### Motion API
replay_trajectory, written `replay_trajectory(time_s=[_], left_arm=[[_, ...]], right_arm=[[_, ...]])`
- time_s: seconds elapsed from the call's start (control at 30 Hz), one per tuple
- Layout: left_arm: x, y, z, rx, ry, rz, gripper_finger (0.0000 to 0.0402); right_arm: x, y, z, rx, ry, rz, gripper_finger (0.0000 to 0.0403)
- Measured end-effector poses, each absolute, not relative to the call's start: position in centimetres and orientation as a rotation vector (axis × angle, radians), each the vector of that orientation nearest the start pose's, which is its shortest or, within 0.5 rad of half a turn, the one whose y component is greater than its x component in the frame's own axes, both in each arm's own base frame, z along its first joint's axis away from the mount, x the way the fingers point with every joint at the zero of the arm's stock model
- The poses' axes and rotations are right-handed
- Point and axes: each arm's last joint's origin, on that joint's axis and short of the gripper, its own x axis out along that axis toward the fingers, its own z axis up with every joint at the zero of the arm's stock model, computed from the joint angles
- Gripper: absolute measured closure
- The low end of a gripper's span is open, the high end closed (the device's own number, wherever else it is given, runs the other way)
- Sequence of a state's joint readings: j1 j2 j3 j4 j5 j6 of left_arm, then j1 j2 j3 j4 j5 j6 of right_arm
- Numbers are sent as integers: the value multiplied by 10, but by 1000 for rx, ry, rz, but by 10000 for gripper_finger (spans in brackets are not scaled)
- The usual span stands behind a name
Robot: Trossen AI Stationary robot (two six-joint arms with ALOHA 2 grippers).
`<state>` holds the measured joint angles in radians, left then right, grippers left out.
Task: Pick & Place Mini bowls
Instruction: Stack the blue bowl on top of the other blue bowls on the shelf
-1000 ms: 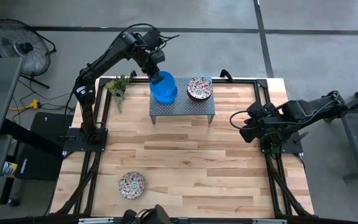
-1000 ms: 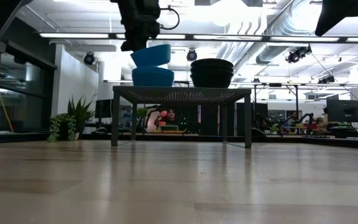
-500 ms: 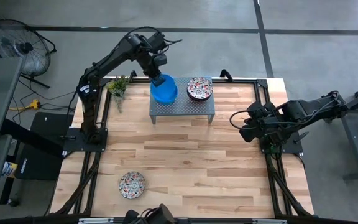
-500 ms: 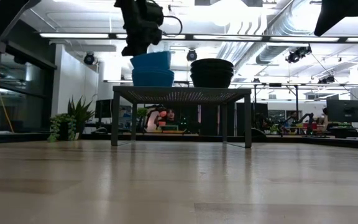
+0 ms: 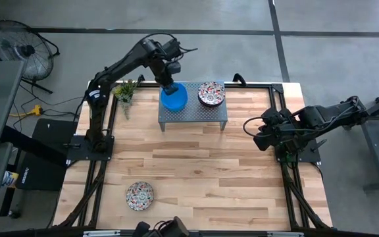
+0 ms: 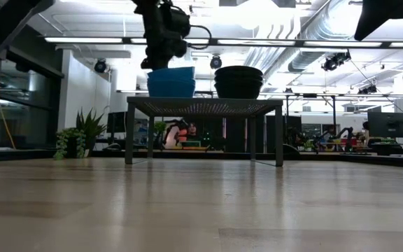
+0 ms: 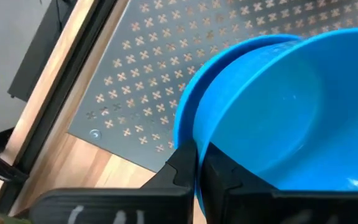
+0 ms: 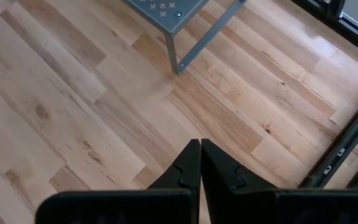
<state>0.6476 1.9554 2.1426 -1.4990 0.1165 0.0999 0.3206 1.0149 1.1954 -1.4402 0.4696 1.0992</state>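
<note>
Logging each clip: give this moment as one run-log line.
left gripper: shut on rim of top plain blue bowl, on blue stack on perforated grey metal stand | right gripper: shut, idle over wooden table

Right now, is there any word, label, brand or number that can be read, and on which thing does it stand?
No text can be read.
Pale handwritten marks on the left gripper body: too blurred to read.
Small labels on the left arm: too small to read.

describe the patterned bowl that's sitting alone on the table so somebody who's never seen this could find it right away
Start from the grey perforated metal stand at the table's far edge, then cross the wooden table to the opposite, near edge, on the left arm's side. The floral bowl lies there alone on bare wood, unlike the patterned bowls up on the stand.
</note>
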Motion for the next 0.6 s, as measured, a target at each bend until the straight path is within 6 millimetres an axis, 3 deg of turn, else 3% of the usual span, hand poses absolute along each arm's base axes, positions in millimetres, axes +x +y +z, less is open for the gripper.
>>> replay_trajectory(time_s=[0.33, 0.6], left_arm=[[299, 222, 363, -381, 1235, 370, 363], [298, 221, 364, -341, 1247, 337, 285]], right_arm=[[137, 32, 342, 492, 931, -713, 403], [137, 32, 342, 492, 931, -712, 403]])
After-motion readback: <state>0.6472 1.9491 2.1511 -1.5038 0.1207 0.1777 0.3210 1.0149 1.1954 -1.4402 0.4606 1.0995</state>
